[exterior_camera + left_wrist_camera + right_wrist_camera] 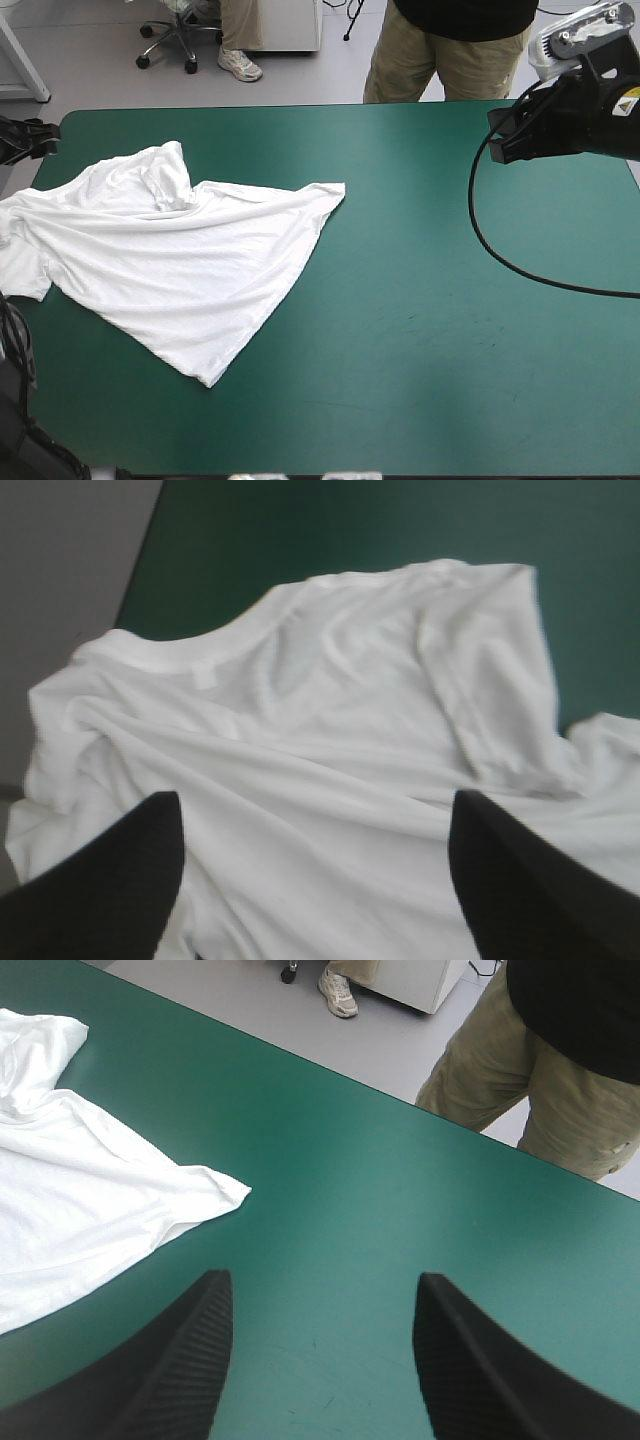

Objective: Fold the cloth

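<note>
At table (pixel 450 300) left: T-shirt (pixel 180 260), maybe overhanging, under spread left gripper (pixel 315 798).

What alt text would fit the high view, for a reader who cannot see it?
A white short-sleeved T-shirt lies spread out but wrinkled on the left half of the teal-green table. One sleeve is bunched up toward the far edge. The right gripper, with its broad black fingers, hovers near the far right corner, well apart from the shirt.

A lab: teal-green covered table (pixel 450 350), grey floor (pixel 90 70), wheeled office chair (pixel 178 38).
</note>
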{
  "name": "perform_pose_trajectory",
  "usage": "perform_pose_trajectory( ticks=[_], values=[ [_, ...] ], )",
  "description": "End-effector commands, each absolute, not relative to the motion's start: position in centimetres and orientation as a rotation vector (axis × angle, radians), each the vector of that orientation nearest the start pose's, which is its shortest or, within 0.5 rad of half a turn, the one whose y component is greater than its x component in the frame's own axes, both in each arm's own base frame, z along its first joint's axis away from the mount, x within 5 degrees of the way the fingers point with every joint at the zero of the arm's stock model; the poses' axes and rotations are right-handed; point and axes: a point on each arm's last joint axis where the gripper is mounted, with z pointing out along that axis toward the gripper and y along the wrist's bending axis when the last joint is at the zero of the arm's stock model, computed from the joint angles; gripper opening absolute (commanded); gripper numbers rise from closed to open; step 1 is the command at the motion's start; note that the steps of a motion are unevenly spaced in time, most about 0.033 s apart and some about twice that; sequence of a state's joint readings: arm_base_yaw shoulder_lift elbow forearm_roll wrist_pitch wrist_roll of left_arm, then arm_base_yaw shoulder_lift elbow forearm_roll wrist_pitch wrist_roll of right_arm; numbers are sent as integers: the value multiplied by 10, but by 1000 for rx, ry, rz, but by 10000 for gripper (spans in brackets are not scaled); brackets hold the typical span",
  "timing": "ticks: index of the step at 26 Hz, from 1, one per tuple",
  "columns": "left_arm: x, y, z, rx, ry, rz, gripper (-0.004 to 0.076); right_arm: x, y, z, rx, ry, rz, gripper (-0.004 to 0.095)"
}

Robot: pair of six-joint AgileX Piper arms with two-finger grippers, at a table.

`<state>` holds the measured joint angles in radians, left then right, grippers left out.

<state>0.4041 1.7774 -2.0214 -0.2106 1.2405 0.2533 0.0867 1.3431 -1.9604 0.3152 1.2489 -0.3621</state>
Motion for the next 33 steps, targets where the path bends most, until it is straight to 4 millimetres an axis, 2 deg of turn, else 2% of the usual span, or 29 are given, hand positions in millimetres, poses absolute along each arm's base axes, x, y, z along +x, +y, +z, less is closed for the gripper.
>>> perform_pose_trajectory(
  ticks=[1,3,6,9,13,19,23,27,31,33],
  values=[
    [314,78,457,-37,2396,-43,531,209,44,556,-511,1935,200,519],
    [294,52,457,46,2407,-68,531,208,44,556,-510,1936,201,519],
    [270,17,444,207,2446,-115,531,208,44,556,-508,1932,207,519],
    [245,-15,415,362,2500,-146,531,208,45,556,-509,1931,213,518],
    [215,-43,372,502,2565,-194,531,207,46,557,-513,1929,235,518],
    [188,-66,307,689,2715,-250,531,207,49,558,-520,1914,277,518],
    [178,-83,270,805,2699,-255,530,209,50,557,-522,1916,286,518],
    [163,-95,241,928,2717,-251,530,208,50,557,-523,1917,289,518],
    [169,-92,218,906,2701,-75,524,212,51,554,-530,1939,298,517],
    [170,-94,206,916,2742,-72,522,215,51,552,-528,1951,303,517]
  ],
)
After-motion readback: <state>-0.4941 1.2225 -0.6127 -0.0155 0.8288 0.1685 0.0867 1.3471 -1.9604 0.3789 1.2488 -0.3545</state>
